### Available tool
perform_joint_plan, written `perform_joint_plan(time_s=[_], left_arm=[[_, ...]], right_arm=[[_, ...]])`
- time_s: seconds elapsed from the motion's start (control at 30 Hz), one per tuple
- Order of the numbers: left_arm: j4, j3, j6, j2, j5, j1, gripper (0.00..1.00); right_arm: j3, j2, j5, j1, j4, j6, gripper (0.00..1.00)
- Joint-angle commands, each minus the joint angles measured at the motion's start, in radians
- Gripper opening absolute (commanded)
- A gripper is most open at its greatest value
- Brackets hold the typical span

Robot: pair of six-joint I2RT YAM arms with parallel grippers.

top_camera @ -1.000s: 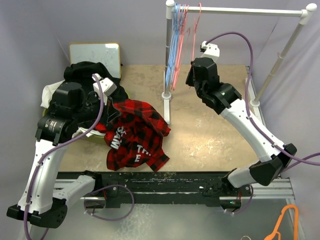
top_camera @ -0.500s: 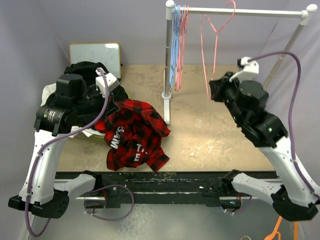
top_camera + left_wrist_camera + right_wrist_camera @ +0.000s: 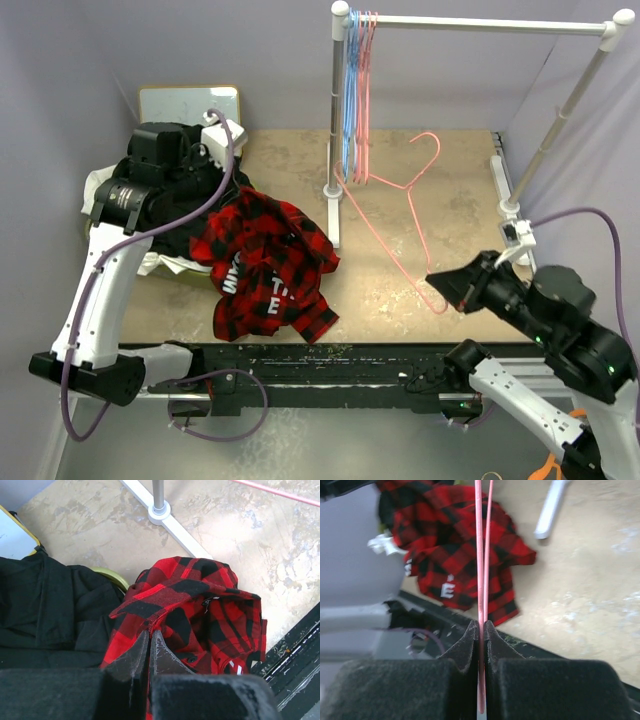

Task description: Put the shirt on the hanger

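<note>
One shirt (image 3: 270, 265) pinched tight in left claw (image 3: 149, 633); one hanger (image 3: 480, 580) clamped in right claw (image 3: 480, 625).

Pink hanger (image 3: 479, 555) in right tool's (image 3: 480, 626) grip, shirt (image 3: 445, 540) beyond.

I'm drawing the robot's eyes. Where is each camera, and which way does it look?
Top camera: high behind the robot, looking down at the table, the shirt, the hanger; left arm and right arm show.
Left wrist: looking down at the shirt; the left gripper pinches it.
Right wrist: looking toward the shirt along the hanger; the right gripper clamps it.
Shared: all show the shirt.
</note>
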Motion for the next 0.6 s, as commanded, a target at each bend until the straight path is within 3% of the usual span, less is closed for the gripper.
perform_joint_plan(time_s=[0.0, 0.23, 0.57], left_arm=[[0.063, 0.036, 0.000, 0.024, -0.080, -0.038, 0.00], [0.103, 0.003, -0.022, 0.045, -0.220, -0.170, 0.00], [0.103, 0.014, -0.032, 0.051, -0.253, -0.182, 0.00]], right_arm=[[-0.072, -0.074, -0.276, -0.001, 0.042, 0.067, 0.00], [-0.134, -0.135, -0.484, -0.001, 0.113, 0.088, 0.00], [-0.066, -0.108, -0.514, -0.003, 0.112, 0.030, 0.00]])
